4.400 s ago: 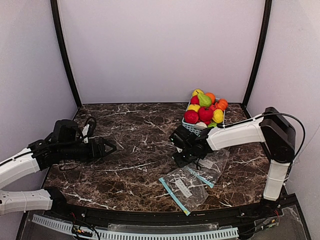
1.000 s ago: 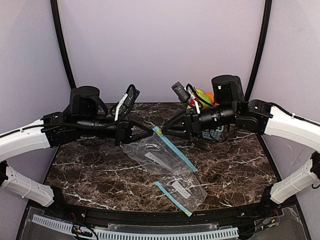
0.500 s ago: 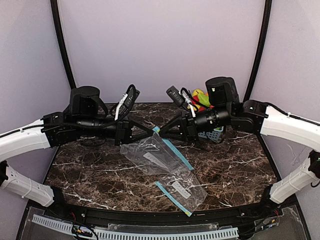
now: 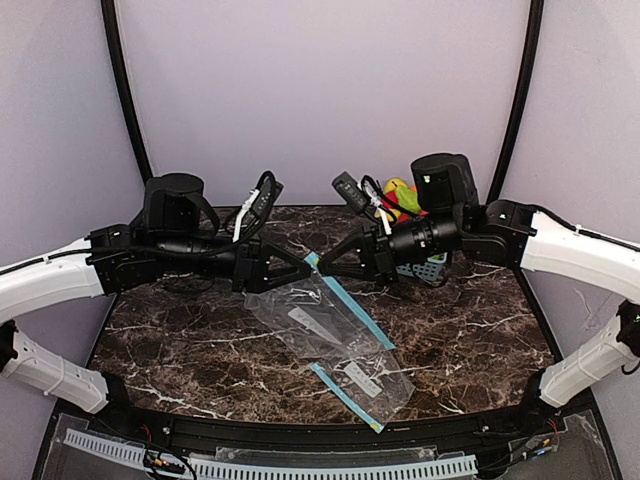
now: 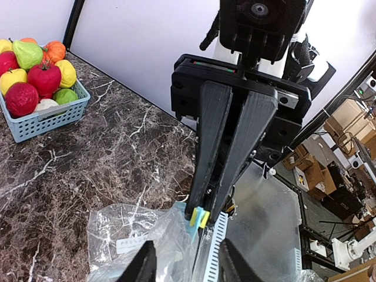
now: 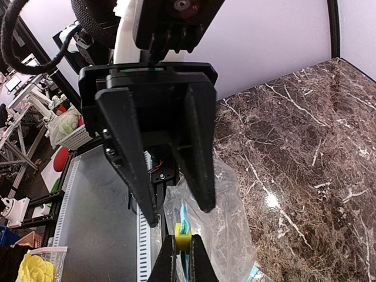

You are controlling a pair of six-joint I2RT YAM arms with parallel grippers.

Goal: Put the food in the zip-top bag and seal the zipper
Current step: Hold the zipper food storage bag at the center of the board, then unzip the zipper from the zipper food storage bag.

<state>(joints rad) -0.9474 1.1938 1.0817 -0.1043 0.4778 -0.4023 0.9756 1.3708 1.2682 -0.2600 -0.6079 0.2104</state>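
Note:
A clear zip-top bag with a teal zipper strip hangs above the table between both arms. My right gripper is shut on the bag's yellow slider at the strip's upper end. Facing it, my left gripper stands open, its fingers on either side of the bag's top corner without pinching it. In the top view the two grippers, left and right, meet tip to tip. The food, glossy red, green, yellow and orange toy fruit, is piled in a light-blue basket at the back right.
A second clear bag with a teal strip lies flat near the table's front edge. The right arm partly hides the basket in the top view. Black frame posts stand at the back corners.
My right gripper has shut on the yellow slider. My left gripper has opened and let go of the bag's corner. The bag has stayed aloft.

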